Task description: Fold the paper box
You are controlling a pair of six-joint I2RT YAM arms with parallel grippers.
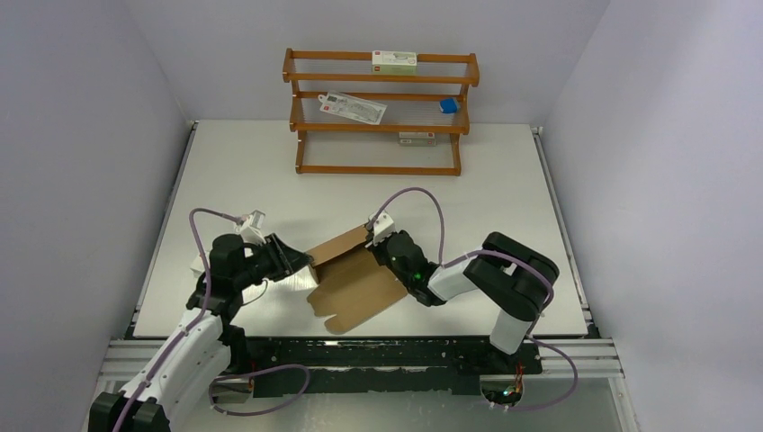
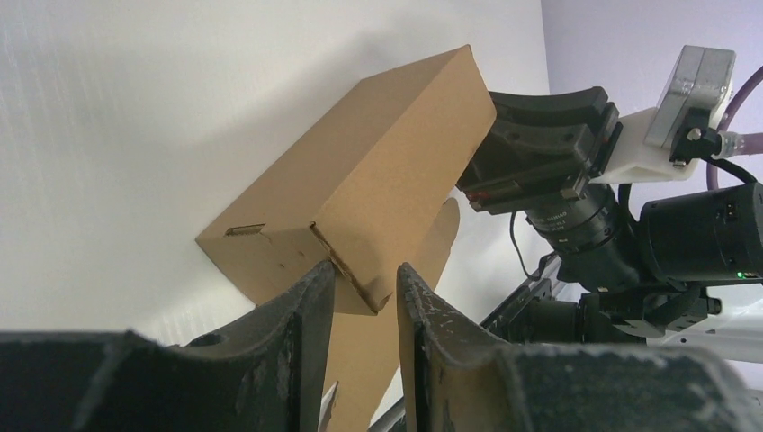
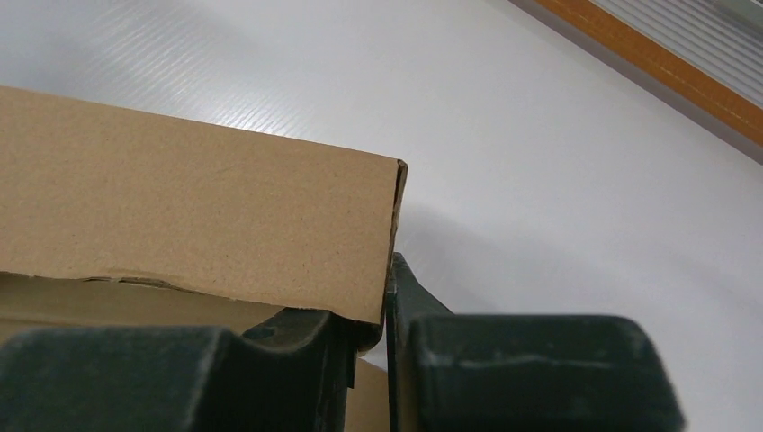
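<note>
The box [image 1: 355, 279] is plain brown card, unprinted. The tabletop [image 1: 504, 198] is white with fine ribbed lines. At its far edge the rack [image 1: 378, 126] is orange-brown wood. The cartons [image 1: 394, 60] on it are white with red marks, and a small block [image 1: 448, 105] is blue. The left gripper [image 1: 301, 261] and right gripper [image 1: 373, 238] are black, scuffed grey. The arms [image 1: 193, 351] are white and black, their cables [image 1: 423, 193] purple. A green light [image 1: 416, 274] glows on the right one. The walls [image 1: 81, 135] are pale lilac-grey.
</note>
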